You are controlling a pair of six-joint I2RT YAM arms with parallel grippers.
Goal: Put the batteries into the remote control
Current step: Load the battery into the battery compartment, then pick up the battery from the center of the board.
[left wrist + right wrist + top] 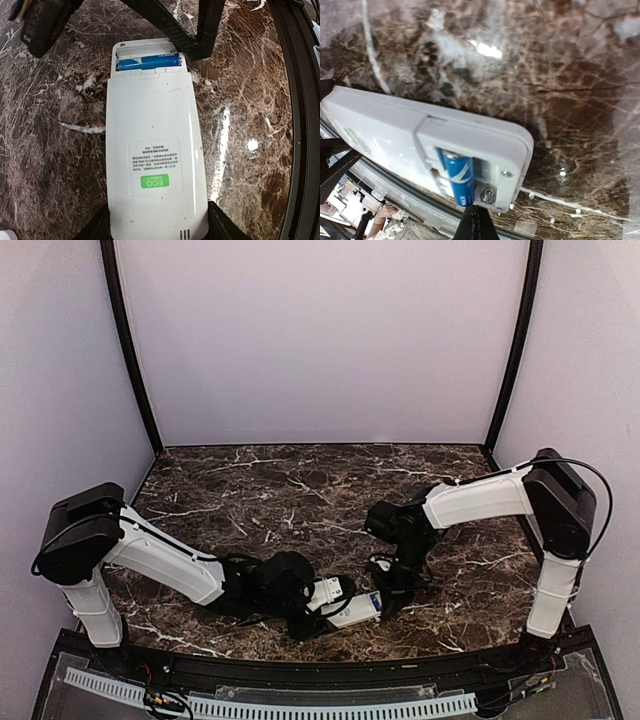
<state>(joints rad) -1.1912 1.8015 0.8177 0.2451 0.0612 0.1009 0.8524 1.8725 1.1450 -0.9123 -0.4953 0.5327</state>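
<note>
While the remote control (348, 608) lies back-up on the dark marbled surface (300, 490) near the front edge, between the two arms, the left claw (315, 605) grasps it across its width at the vented end. In the left wrist view the fingers (97, 230) of that claw (157, 232) press against both long sides of the white remote control (155, 150), whose back carries a printed label (154, 170) with a green patch. At the far end of the handset the battery bay (145, 55) stands uncovered, and one blue battery (147, 62) lies crosswise in it, in the slot nearer the label. The right claw (395, 595) is clenched with nothing between its fingers, and it comes down at the open end of the handset. From the right wrist, its closed tips (475, 222) sit just beside the corner of the remote control (395, 130), close to the dark end of the battery (459, 177) and the screw there; whether they touch the casing cannot be told. The left wrist view shows the same claw (195, 47) as a dark frame over the corner of the bay, at the battery's end.
</note>
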